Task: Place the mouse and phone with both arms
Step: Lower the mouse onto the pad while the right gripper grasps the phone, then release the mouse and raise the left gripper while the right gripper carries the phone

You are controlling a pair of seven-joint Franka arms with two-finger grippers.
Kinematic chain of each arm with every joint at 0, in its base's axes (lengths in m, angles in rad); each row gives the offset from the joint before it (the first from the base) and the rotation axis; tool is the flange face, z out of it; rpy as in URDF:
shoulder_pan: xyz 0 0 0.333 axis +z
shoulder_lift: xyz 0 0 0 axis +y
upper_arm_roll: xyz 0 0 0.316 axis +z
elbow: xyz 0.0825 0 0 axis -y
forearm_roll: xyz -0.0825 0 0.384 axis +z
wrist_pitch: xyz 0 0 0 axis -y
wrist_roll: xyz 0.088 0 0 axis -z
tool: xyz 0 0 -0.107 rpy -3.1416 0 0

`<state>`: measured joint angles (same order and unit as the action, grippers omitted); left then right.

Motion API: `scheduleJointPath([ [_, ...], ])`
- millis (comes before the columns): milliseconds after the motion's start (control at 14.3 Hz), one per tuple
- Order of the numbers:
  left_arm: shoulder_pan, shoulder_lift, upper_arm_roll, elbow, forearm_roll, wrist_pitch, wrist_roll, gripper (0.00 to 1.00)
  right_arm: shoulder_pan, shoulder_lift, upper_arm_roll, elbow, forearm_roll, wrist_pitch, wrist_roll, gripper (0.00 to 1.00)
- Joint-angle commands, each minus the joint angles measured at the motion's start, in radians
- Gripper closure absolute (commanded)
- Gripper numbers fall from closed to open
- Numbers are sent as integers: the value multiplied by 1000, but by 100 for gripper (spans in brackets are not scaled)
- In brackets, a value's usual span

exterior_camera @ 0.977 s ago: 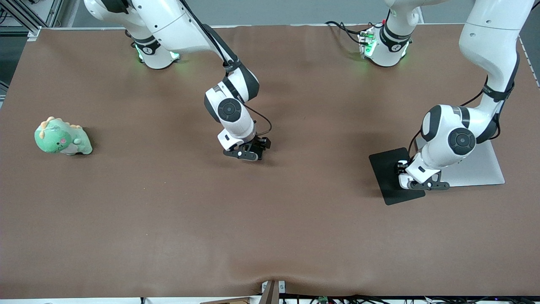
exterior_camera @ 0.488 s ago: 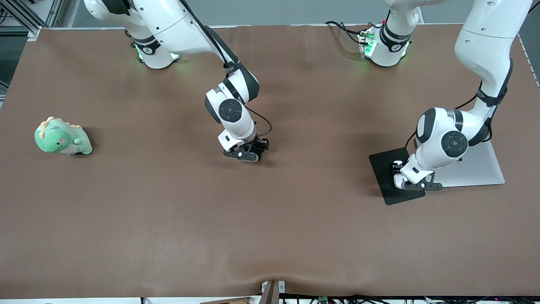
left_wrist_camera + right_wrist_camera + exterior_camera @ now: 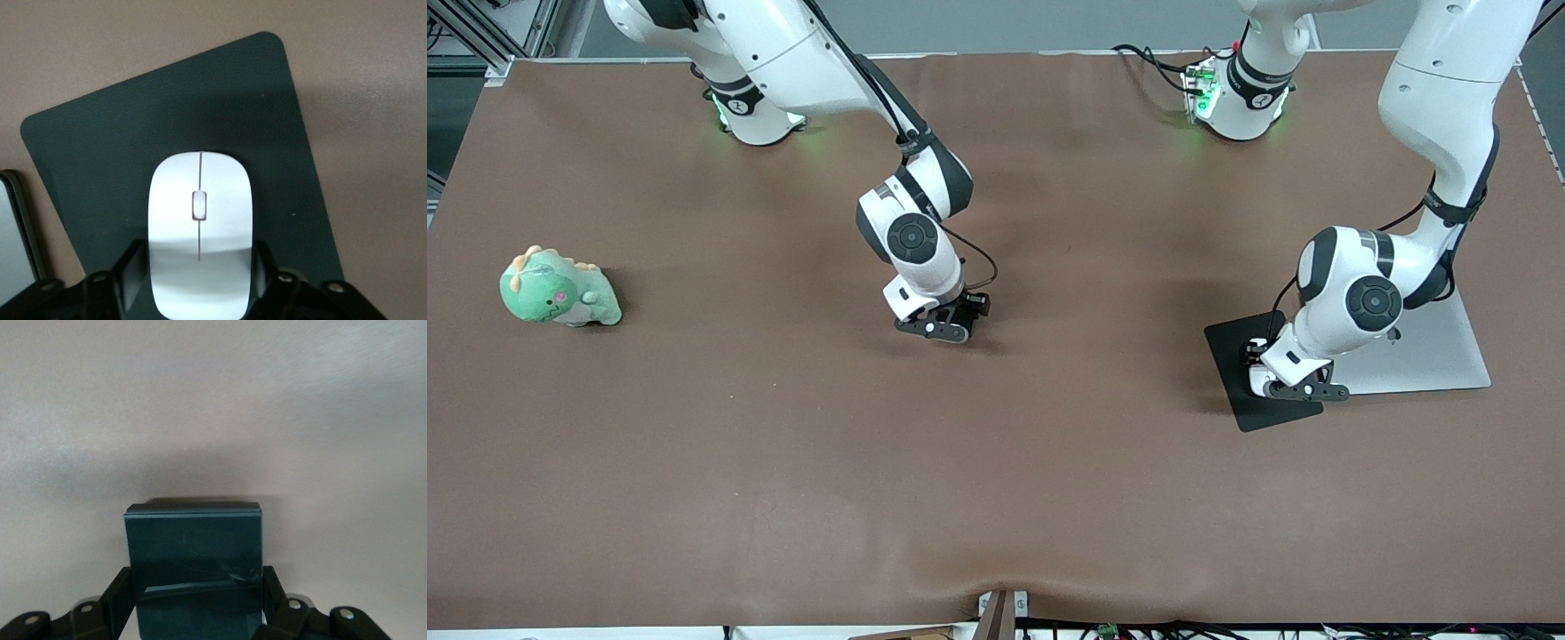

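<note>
Your left gripper (image 3: 200, 283) releases the smooth oval mouse (image 3: 200, 227) on the matte mat (image 3: 133, 153); right gripper (image 3: 193, 600) pinches the glossy phone (image 3: 193, 553) mid-table.

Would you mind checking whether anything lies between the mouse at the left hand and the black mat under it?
Nothing visible does. The left hand is releasing the mouse directly on the black mat, whose surface around it is bare; the laptop sits beside the mat.

The right gripper (image 3: 941, 327) sits low at table centre; the left gripper (image 3: 1294, 389) is over the black mat (image 3: 1240, 356), perhaps touching it. A green toy (image 3: 559, 289) lies toward nine o'clock.
</note>
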<state>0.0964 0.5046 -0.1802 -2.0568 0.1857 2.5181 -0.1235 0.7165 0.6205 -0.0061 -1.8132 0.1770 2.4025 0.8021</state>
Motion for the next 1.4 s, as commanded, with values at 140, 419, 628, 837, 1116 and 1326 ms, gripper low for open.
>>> scheduleJointPath([
  [140,0,-86,-5,56,21,-65,-19,0,-64,-132,9,-81,-19,-63,-21,100],
  [419,5,-171,-28,243,21,-355,-2,0,-115,-240,11,-240,-17,-25,-101,100],
  [628,13,-280,-28,299,11,-430,1,0,-159,-286,11,-374,-16,78,-187,100],
  [837,6,-342,-33,416,-18,-605,2,0,-209,-320,9,-445,-16,90,-259,100],
  [1116,8,-380,-42,560,-166,-807,-2,0,-320,-366,9,-503,-16,84,-416,100],
  [1326,6,-443,-56,552,-160,-869,-1,0,-397,-404,6,-554,-16,80,-520,100],
])
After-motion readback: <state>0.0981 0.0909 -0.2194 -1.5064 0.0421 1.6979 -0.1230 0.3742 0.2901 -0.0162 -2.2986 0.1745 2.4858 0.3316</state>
